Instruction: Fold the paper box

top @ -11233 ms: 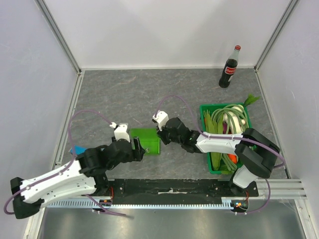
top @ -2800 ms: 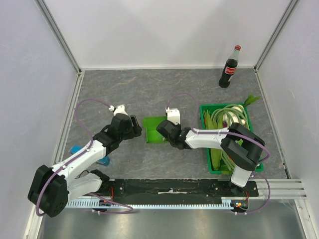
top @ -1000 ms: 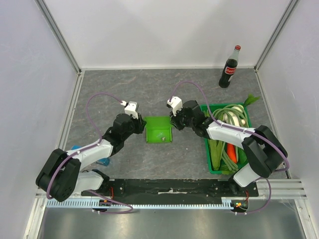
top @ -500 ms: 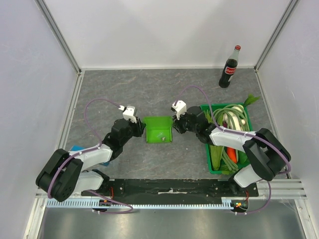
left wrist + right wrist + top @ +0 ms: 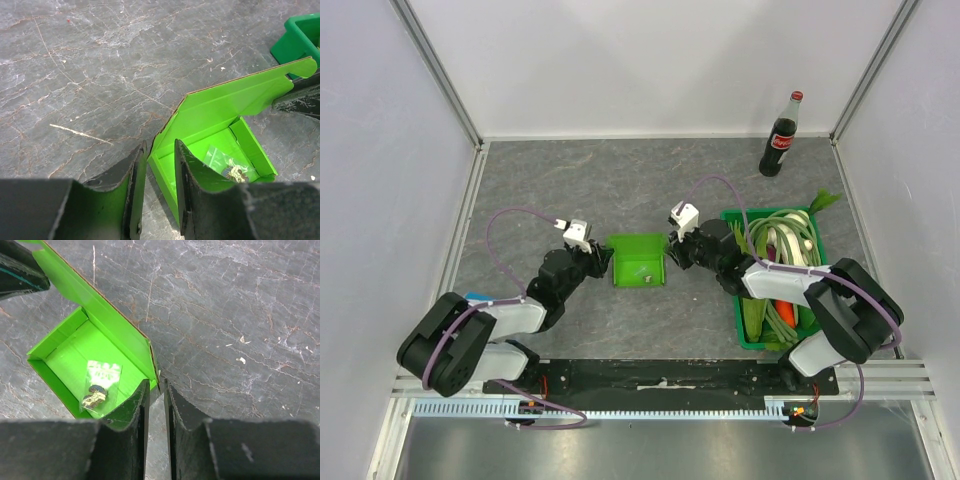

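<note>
One paper box (image 5: 638, 260), centre of top view: tray walls raised, lid flap (image 5: 235, 95) standing open, small sachet (image 5: 98, 385) inside. Outstanding, by judgement: lid closing and tucking. Left gripper (image 5: 603, 259) partly open, closing on the box's left rear corner; right gripper (image 5: 672, 252) narrow, closing on its right rear corner. Nearby: vegetable crate (image 5: 817, 228) right, close beside right arm; cola bottle (image 5: 780, 137) upper right; blue block (image 5: 475, 298) lower left.

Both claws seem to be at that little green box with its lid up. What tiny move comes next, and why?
Probably both claws close on the box's rear corners. The paper box already has its walls up, a small packet lies inside, and the left claw is still closing around its left corner; only the lid stands open.
</note>
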Controlling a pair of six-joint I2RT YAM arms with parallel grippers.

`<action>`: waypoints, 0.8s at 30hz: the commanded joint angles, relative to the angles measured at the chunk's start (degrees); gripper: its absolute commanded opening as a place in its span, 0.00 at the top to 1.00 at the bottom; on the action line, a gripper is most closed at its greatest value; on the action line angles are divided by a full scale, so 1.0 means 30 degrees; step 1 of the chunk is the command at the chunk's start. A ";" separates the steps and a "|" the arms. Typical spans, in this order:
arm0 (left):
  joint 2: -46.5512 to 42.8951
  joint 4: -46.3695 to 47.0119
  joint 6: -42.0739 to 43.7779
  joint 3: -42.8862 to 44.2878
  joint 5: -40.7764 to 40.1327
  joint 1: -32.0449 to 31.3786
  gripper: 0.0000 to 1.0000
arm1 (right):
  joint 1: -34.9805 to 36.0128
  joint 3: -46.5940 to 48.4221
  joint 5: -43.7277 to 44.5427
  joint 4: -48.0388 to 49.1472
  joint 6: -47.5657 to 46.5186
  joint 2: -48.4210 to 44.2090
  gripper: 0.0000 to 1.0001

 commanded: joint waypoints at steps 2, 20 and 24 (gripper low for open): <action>0.0748 0.2707 0.1259 -0.0170 0.0192 0.0068 0.66 | -0.0010 -0.0262 0.0098 0.2422 0.0561 -0.0216 0.76; 0.1862 0.3794 0.1699 0.0035 0.0749 -0.0020 0.77 | 0.0429 0.0353 -0.0224 0.1898 0.0387 0.0164 0.87; 0.1979 0.3998 0.1815 0.0123 0.0545 -0.0166 0.86 | 0.0839 0.0499 0.0418 0.1751 0.0416 0.0136 0.94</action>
